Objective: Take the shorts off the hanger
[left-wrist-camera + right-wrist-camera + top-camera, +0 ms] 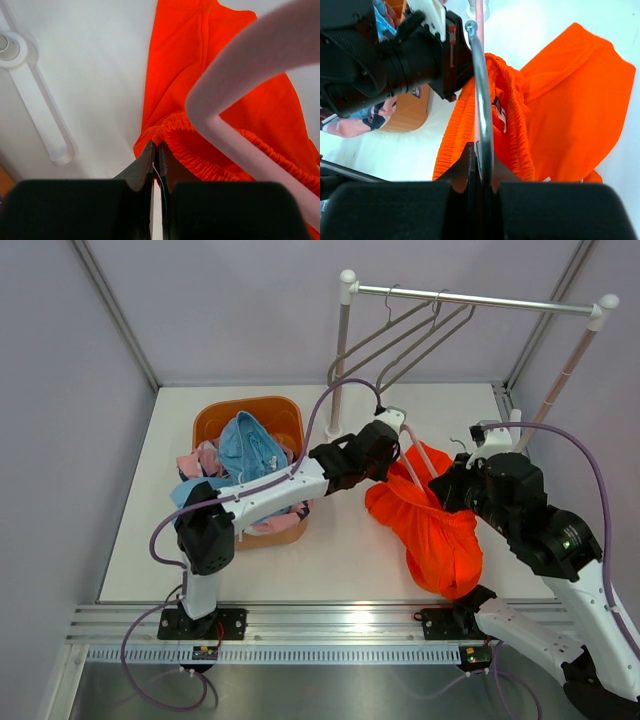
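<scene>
The bright orange shorts (440,530) hang over the white table, their waistband still around a pink hanger (412,458). My left gripper (392,468) is shut, pinching the edge of the elastic waistband (172,132) at its fingertips (149,155); the pink hanger arm (250,65) crosses just in front. My right gripper (452,485) is shut on the hanger's metal hook (482,100), with the orange shorts (570,100) spread beyond it. The light blue shorts (250,445) and the pink patterned shorts (200,460) lie in the basket.
An orange basket (262,408) stands at the left of the table, also seen in the right wrist view (410,112). A white clothes rail (470,300) with several empty hangers (420,335) stands at the back right; its base foot (45,115) lies near my left gripper.
</scene>
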